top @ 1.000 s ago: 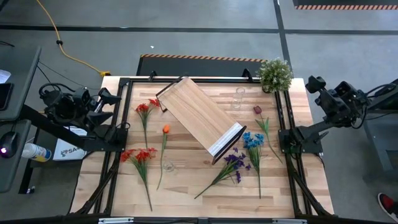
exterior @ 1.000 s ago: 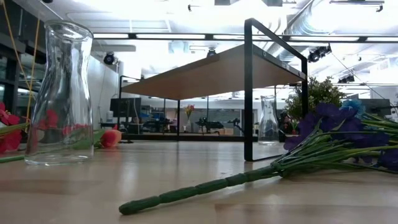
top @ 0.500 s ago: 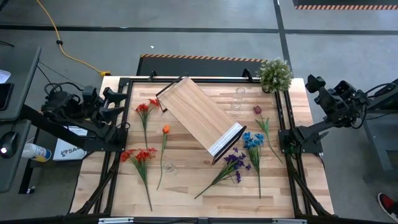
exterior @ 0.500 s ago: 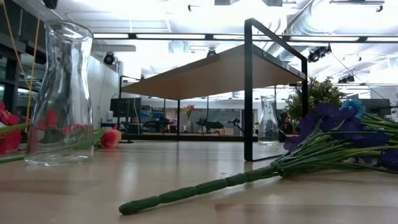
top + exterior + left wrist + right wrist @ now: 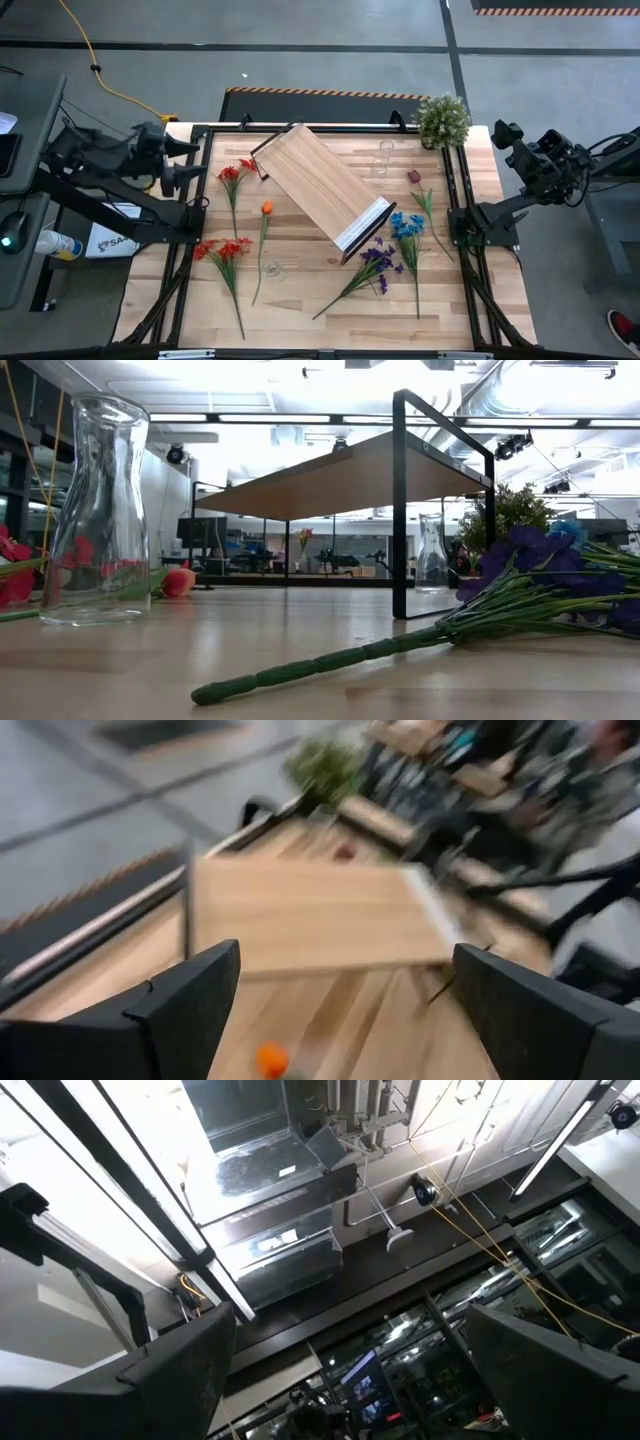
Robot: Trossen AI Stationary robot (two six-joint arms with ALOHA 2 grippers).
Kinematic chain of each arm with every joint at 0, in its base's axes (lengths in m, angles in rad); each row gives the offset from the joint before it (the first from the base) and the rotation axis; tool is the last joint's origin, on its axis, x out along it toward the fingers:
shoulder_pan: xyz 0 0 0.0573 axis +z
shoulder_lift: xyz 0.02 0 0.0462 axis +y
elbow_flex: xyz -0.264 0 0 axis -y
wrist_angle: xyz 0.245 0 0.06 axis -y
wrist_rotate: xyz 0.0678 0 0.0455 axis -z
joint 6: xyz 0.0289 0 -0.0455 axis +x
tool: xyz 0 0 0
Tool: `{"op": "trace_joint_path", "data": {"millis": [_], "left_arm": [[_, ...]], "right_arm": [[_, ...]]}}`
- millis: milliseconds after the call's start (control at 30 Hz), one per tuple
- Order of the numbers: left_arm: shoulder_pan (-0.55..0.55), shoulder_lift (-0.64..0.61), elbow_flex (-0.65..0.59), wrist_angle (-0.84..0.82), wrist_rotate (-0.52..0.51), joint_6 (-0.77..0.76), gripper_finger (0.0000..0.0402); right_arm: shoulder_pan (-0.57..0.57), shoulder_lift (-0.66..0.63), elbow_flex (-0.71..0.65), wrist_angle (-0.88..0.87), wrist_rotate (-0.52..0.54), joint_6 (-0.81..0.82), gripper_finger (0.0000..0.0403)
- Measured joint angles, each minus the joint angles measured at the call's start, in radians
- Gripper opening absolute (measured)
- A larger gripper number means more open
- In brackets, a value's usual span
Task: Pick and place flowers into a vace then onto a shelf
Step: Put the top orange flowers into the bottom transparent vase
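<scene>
— Where are the flowers right now?

— I see the flowers lying flat on the counter. Red ones and an orange one are in the left half of the high view. Blue ones, purple ones and a dark one are in the right half. None are in a vase.

— And the shelf?

— The shelf stands at a slant in the middle of the counter, between the two flower groups. One clear vase stands below the orange bloom. Another vase is near the top, close to the potted plant.

— What are the arms doing?

— My left gripper hangs at the counter's left edge, jaws spread wide, holding nothing. My right gripper waits off the right edge, jaws spread and empty too.
</scene>
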Motion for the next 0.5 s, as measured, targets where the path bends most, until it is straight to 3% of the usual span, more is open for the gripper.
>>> {"op": "trace_joint_path", "data": {"millis": [200, 500], "left_arm": [[0.0, 0.109, 0.111, -0.207, -0.004, -0.182, 0.0397], [0.0, 0.154, 0.109, -0.319, 0.02, -0.369, 0.0397]], "right_arm": [[0.0, 0.0, 0.0, 0.0, 0.0, 0.0, 0.0381], [0.0, 0.0, 0.0, 0.0, 0.0, 0.0, 0.0381]]}}
